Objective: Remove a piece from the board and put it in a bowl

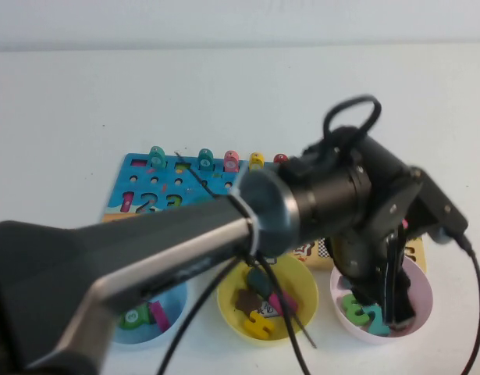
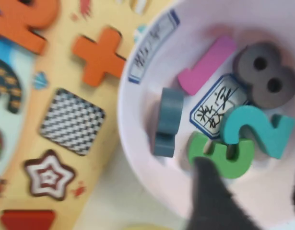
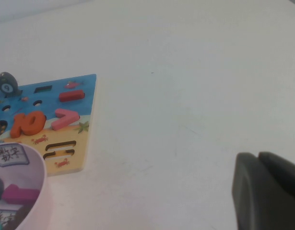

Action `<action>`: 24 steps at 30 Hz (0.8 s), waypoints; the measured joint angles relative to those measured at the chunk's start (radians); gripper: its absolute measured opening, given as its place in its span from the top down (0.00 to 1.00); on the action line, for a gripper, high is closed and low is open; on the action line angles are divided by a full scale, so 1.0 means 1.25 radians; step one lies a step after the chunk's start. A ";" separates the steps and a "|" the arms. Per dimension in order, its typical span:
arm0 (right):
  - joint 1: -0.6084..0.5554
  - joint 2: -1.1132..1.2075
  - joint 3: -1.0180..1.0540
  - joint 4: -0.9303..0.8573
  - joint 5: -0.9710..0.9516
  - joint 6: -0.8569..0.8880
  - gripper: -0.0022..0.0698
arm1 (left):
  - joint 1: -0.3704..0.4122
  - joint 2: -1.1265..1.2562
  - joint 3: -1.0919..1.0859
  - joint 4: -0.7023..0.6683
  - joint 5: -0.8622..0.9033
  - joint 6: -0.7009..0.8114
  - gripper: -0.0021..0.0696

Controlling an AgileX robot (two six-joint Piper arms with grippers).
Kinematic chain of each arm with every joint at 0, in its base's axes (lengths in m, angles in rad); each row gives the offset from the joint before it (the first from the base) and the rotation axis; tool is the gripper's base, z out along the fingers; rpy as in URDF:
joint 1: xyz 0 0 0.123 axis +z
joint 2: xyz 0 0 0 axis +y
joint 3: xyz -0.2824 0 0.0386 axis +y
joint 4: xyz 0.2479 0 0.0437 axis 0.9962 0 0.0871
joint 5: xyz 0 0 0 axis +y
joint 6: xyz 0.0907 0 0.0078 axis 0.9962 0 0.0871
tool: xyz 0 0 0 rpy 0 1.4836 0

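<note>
The teal "2" [image 2: 255,129] lies flat inside the pink bowl [image 2: 137,110], against a green "3" [image 2: 224,155], a darker teal "4" [image 2: 167,120], a pink "1" and a grey "8". In the high view the "2" [image 1: 376,319] shows in the pink bowl [image 1: 421,293] at the front right. My left gripper [image 2: 250,191] hangs over the bowl, open and empty, one finger [image 2: 205,191] beside the "3"; the high view shows this gripper [image 1: 384,301] too. The board [image 1: 138,176] lies behind the bowls. My right gripper [image 3: 257,155] is shut, over bare table to the board's right.
A yellow bowl [image 1: 302,281] and a light blue bowl [image 1: 177,301], both holding pieces, stand left of the pink one. My left arm spans the front of the high view and hides much of the board. White table lies all around.
</note>
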 joint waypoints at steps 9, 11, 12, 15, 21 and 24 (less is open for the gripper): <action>0.000 0.000 0.000 0.000 0.000 0.000 0.99 | 0.000 -0.257 0.093 0.047 -0.100 -0.016 0.96; 0.000 0.000 0.000 0.000 0.000 0.000 0.99 | 0.000 -0.319 0.161 0.050 -0.138 -0.028 0.97; 0.000 0.000 0.000 0.000 0.000 0.000 0.99 | 0.000 -0.352 0.199 0.050 -0.161 -0.034 0.97; 0.000 0.000 0.000 0.000 0.000 0.000 0.99 | 0.000 -0.440 0.303 0.061 -0.232 -0.062 0.97; 0.000 0.000 0.000 0.000 0.000 0.000 0.99 | 0.000 -0.560 0.430 0.079 -0.251 -0.143 0.97; 0.000 0.000 0.000 0.000 0.000 0.000 0.99 | 0.000 -0.591 0.437 0.071 -0.194 -0.163 0.97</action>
